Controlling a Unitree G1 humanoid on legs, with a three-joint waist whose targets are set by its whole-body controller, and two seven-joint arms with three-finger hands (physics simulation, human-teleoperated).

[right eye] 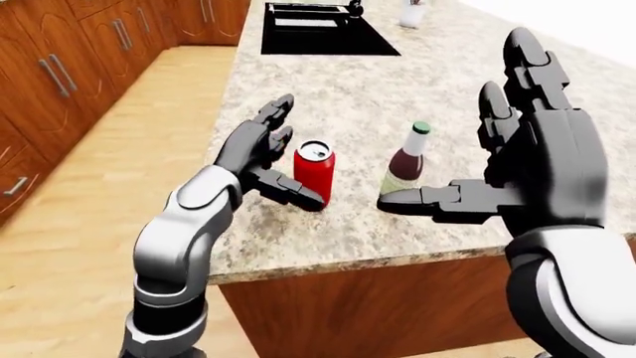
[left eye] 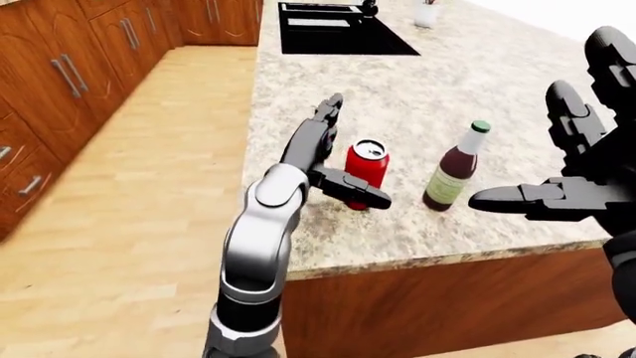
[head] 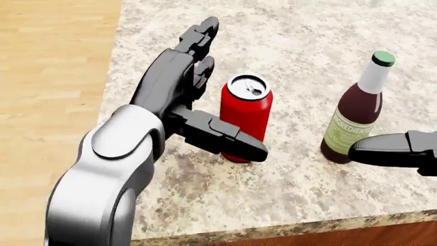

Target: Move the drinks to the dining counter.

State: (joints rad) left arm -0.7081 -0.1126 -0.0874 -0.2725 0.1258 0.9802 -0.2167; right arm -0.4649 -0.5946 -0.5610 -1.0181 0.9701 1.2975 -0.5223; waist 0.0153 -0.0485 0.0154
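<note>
Two open hands flank the drinks on the granite counter (head: 307, 31). The left hand (head: 188, 89) stands spread just left of the red soda can (head: 246, 115), thumb crossing low before it and fingers pointing away, gripping nothing, as if letting go or about to close. The can stands upright near the counter's left edge. To its right, apart, stands the dark bottle (head: 355, 115) with its green cap; the right hand (right eye: 527, 171), equally open, is held up idle, nearer the camera and well short of the bottle. Farther along lie a black sink (left eye: 333, 26) and a pale cup (left eye: 427, 13), well apart; wooden cabinets (left eye: 69, 67) line the left. Nothing blocks either drink.
</note>
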